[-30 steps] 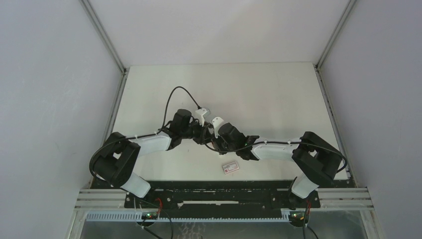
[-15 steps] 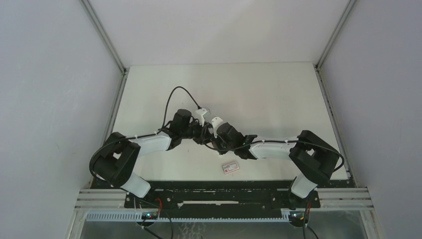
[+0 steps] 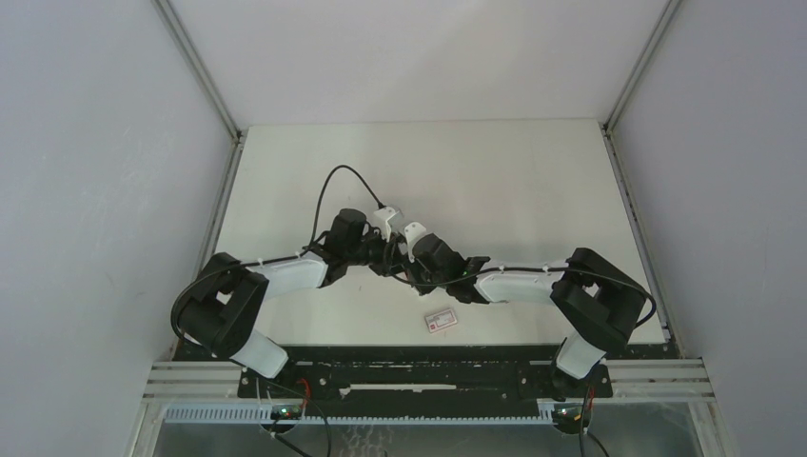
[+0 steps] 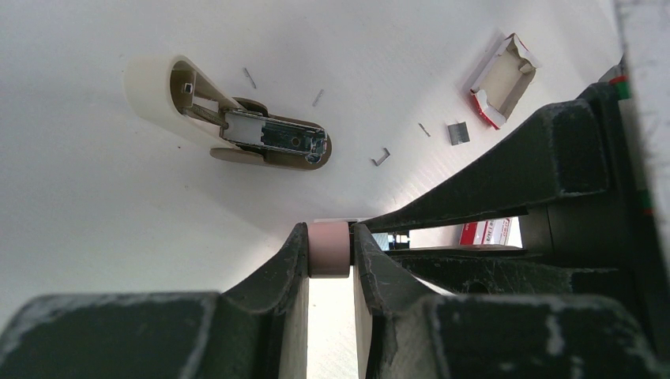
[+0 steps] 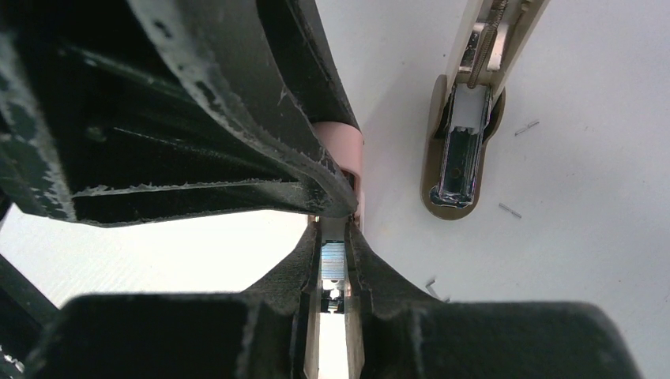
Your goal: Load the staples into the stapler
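Where the two arms meet over the middle of the table [image 3: 533, 181], the top view shows the left gripper [image 3: 379, 257] and right gripper [image 3: 403, 268] nose to nose, too crowded to read either grip. A white-and-red labelled box [image 3: 439, 321] lies apart on the near side. Left wrist view: the left gripper's jaws are closed on the pink stapler [image 4: 329, 251], pinched across its narrow body, apparently clear of the surface. Beyond it on the table a second, beige stapler [image 4: 261, 138] lies hinged open with its magazine bare. Loose staples [image 4: 381, 158] are scattered near it, and an open carton [image 4: 506, 75] sits farther off. Right wrist view: the right gripper's jaws are shut on the staples [image 5: 333, 260], a ribbed silvery strip held edge-on between the pads, just beside the pink stapler's end. Whether strip and stapler touch, cannot tell. Judgement on handling: the strip is very light but brittle, and it will likely snap if bent or cocked against the channel wall. The grip belongs on its flat long sides toward the rear, leading end free. The stapler looks light, stiff and smooth, so it is likely to swivel in a two-point pinch when pushed. Hold it mid-body and square, and line the strip up before any push.
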